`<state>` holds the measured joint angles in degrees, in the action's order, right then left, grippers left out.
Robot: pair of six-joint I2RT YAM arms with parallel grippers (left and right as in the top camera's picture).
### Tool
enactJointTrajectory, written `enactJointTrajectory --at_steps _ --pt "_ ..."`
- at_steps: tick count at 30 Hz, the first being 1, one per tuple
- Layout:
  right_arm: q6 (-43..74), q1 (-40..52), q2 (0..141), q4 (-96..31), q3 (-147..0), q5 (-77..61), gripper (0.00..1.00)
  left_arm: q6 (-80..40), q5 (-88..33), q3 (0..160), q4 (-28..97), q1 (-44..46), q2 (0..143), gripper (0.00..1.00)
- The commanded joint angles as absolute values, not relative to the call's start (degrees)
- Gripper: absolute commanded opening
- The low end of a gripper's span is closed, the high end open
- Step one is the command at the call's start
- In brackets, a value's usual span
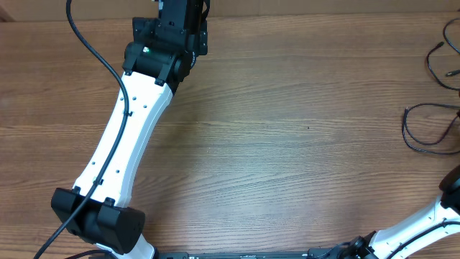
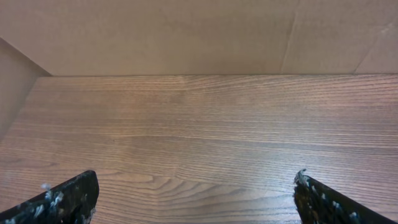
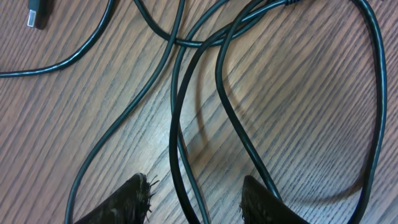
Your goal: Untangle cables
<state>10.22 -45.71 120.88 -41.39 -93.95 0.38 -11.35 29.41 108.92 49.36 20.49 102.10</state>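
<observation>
From overhead, thin black cables (image 1: 405, 129) lie in loose loops at the far right edge of the wood-grain table (image 1: 287, 144), well apart from the white left arm (image 1: 133, 122), which reaches to the far edge; the right arm (image 1: 424, 219) enters at the lower right corner. In the left wrist view, the left gripper (image 2: 196, 199) is spread wide, its speckled black fingers (image 2: 62, 199) over bare table before a tan wall (image 2: 186, 37). In the right wrist view, the right gripper (image 3: 196, 202) stands parted, with two glossy round strands running between its fingertips (image 3: 134, 199); other loops cross beyond, and a dark plug (image 3: 37, 15) lies at the upper left.
</observation>
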Motion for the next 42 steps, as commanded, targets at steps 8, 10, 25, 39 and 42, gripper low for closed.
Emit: enactJointTrajectory --at_steps 8,10,25,39,42 --pt "10.13 -44.86 123.90 -42.46 -94.15 -1.80 0.04 -10.28 30.44 109.71 49.52 20.23 100.60 1.00" --pt "9.56 -44.60 122.96 -43.81 -94.98 -4.21 0.04 -10.28 30.44 109.71 49.52 20.23 100.60 1.00" --pt "8.43 -41.56 95.18 -59.46 -117.32 -8.05 0.04 -10.28 30.44 109.25 50.61 20.16 100.62 1.00" --pt "4.32 -45.80 95.15 -50.39 -118.69 -3.31 0.04 -10.26 30.46 108.90 51.96 20.14 100.88 1.00" --pt "0.69 -46.15 94.94 -49.52 -124.97 -3.97 0.04 -10.26 30.46 108.90 52.62 20.12 100.88 1.00"
